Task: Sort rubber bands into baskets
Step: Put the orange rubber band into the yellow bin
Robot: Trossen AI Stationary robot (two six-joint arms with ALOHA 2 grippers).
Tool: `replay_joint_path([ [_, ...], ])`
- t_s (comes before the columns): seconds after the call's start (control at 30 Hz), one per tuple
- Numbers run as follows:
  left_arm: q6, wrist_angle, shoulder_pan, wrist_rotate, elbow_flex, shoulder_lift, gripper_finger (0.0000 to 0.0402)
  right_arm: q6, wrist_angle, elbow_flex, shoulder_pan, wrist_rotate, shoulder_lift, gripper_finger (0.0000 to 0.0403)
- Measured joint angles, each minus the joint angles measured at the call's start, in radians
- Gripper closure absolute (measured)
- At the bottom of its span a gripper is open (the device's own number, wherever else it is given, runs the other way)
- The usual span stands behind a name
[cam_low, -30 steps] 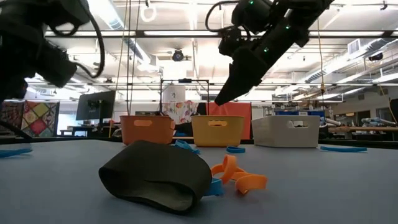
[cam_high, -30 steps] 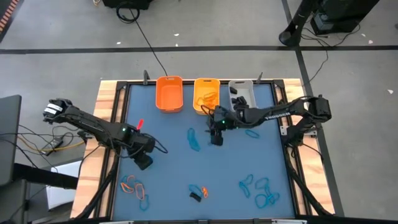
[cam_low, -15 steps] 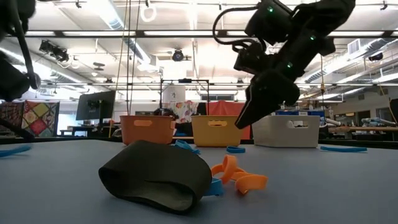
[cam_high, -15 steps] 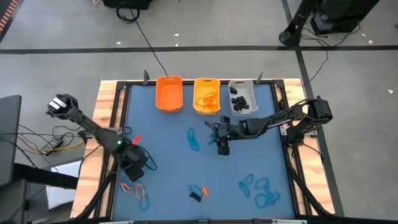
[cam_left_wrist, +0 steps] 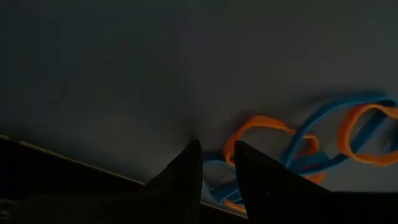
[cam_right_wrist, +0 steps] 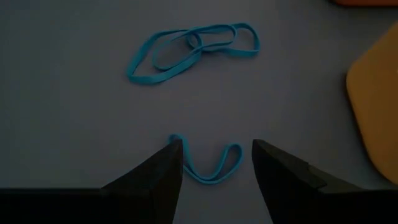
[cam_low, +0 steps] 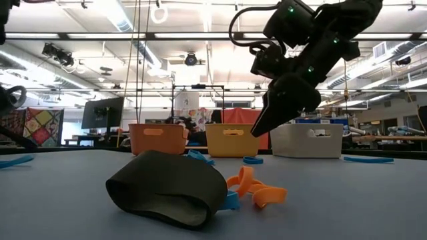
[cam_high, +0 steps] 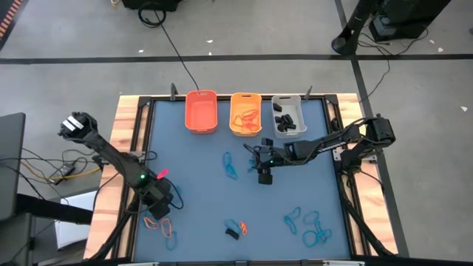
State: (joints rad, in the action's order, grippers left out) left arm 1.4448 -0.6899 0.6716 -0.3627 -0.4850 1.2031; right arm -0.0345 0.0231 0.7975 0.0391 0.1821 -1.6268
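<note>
Grey floor with taped lines surrounds the blue worktop [cam_high: 199, 170], which carries three baskets in a row at its far edge: an orange basket [cam_high: 200, 112], a yellow basket [cam_high: 245, 114] holding orange bands, and a white basket [cam_high: 287, 115] holding black bands.

Loose bands lie in groups. A blue pair [cam_high: 230, 165] sits near the middle. A black band [cam_low: 170, 188] with orange bands [cam_low: 257, 189] and a bit of blue lies by the near edge, filling the low view. A blue cluster [cam_high: 309, 226] is toward the near right corner. Orange and blue bands [cam_high: 161, 226] are tangled near the near left corner.

Right hand [cam_high: 264, 177] hangs above the middle of the worktop, fingers [cam_right_wrist: 283, 169] apart, holding nothing; a single blue band [cam_right_wrist: 208, 163] lies on the surface between them, with the blue pair beyond it.

Left hand [cam_high: 154, 205] is low at the near left tangle, fingers [cam_left_wrist: 185, 171] close together with a narrow gap, their tips at the orange and blue loops; whether they pinch a loop cannot be told.
</note>
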Motion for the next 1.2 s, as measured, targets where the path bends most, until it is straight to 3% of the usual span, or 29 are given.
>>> replay_joint_path([
  [0.4,0.001,0.090,0.012,-0.021,0.000,0.046,0.0308,0.001,0.000,0.000,0.000,-0.023,0.000,0.0199],
  [0.53,0.000,0.098,0.010,-0.016,-0.004,0.046,0.0340,0.001,0.000,0.000,0.001,-0.025,0.000,0.0199],
  [0.67,-0.015,0.183,0.010,0.064,-0.013,0.040,0.0393,-0.019,-0.010,0.000,0.000,-0.040,0.000,0.0199],
  [0.9,-0.057,0.282,0.007,0.227,-0.014,0.039,0.0397,-0.105,-0.193,-0.008,0.014,-0.275,-0.008,0.0199],
  [1.07,-0.071,0.285,-0.031,0.331,-0.014,0.039,0.0398,-0.155,-0.419,-0.068,0.043,-0.311,-0.008,0.0199],
  [1.2,-0.138,0.352,-0.084,0.406,-0.014,0.039,0.0398,-0.156,-0.504,-0.100,0.064,-0.310,-0.008,0.0199],
])
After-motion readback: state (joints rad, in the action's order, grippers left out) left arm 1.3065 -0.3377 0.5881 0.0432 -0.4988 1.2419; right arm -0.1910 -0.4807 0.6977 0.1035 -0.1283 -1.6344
